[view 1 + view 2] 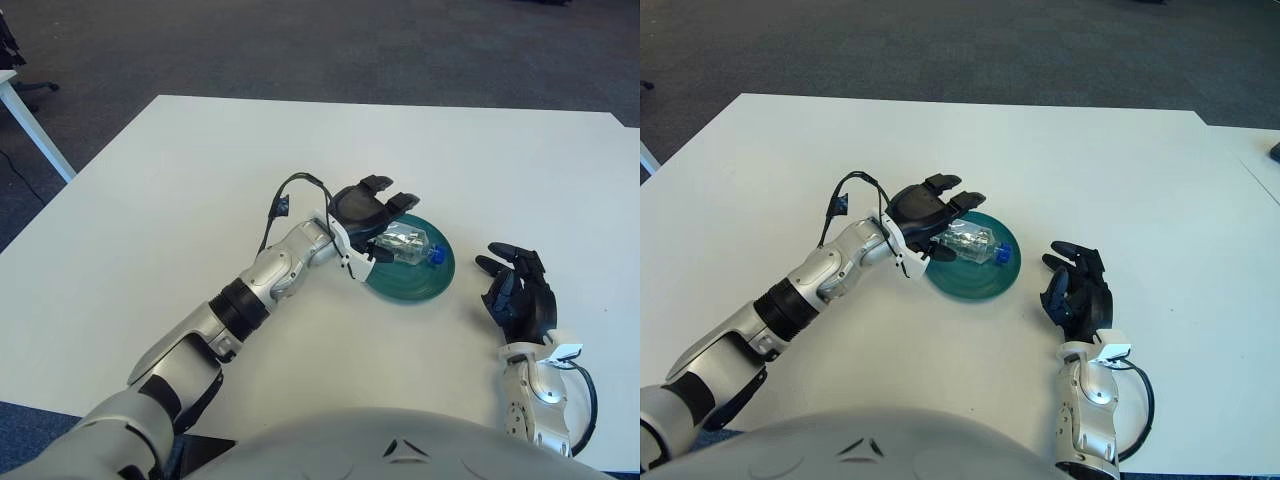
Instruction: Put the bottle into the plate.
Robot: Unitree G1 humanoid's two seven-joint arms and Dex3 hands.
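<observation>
Lying on its side in the left eye view, the clear bottle rests inside the green plate, its blue cap pointing toward the robot's right. The left hand sits at the plate's left edge, over the bottle's base end, and its fingers are spread wide, so the bottle looks released; whether the palm touches it cannot be told. The right hand is parked on the white surface near the plate's right side, apart from it, with relaxed, open fingers holding nothing.

In the right eye view the bottle lies across the middle of the plate, cap near the right rim. The left hand hovers just beside the bottle's base with fingers splayed over the plate's left rim. The right hand rests upright on the surface, fingers loose.
</observation>
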